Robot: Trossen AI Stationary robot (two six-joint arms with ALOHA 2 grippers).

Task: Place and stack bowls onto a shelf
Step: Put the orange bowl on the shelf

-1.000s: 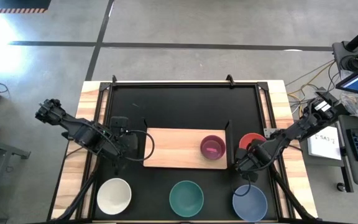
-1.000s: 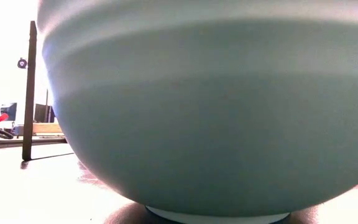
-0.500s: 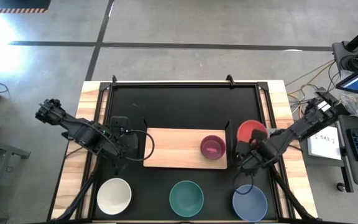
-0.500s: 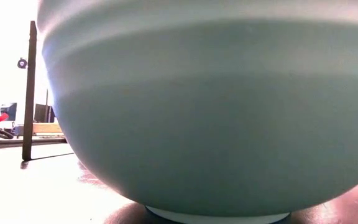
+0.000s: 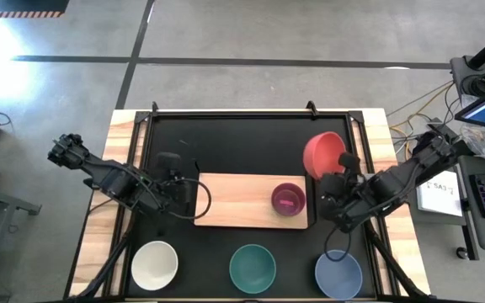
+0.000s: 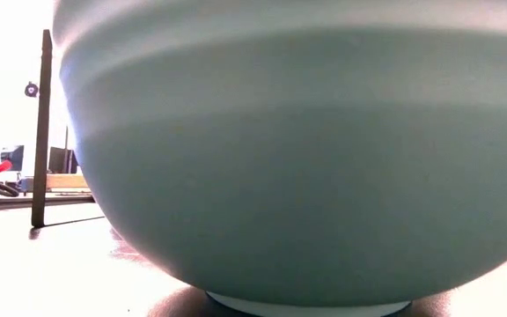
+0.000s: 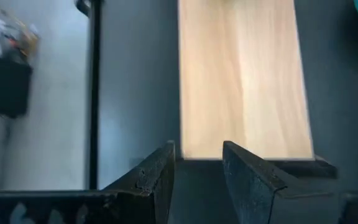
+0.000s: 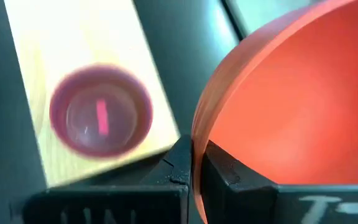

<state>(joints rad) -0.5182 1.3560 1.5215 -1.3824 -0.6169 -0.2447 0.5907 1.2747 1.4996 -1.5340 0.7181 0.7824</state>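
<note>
While the right gripper (image 5: 337,171) grasps the red bowl (image 5: 323,153) by its rim, the bowl hangs tilted above the black desk (image 5: 251,139), just beyond the shelf's right end. In the right wrist view the two fingers (image 8: 219,168) are clenched on the rim, one inside and one outside the red bowl (image 8: 291,112).

The shelf (image 5: 234,200) stands on black legs on the desk at mid-table. The magenta bowl (image 5: 288,199) stands upright on its right end; the right wrist view shows the magenta bowl (image 8: 100,118) near the board's corner, apart from the red one.

The left gripper (image 5: 194,190) sits low at the shelf's left end. In the left wrist view its fingers (image 7: 244,174) stand parted with a narrow gap, grasping nothing, their tips at the short edge of the shelf (image 7: 241,74). Whether they touch the board cannot be told.

Three larger bowls stand upright in a row along the near edge of the desk, well apart from each other: white bowl (image 5: 155,264) at left, teal bowl (image 5: 253,268) in the middle, grey-blue bowl (image 5: 338,273) at right, below the right arm. The low view is almost filled by the side of the teal bowl (image 6: 306,158).
</note>
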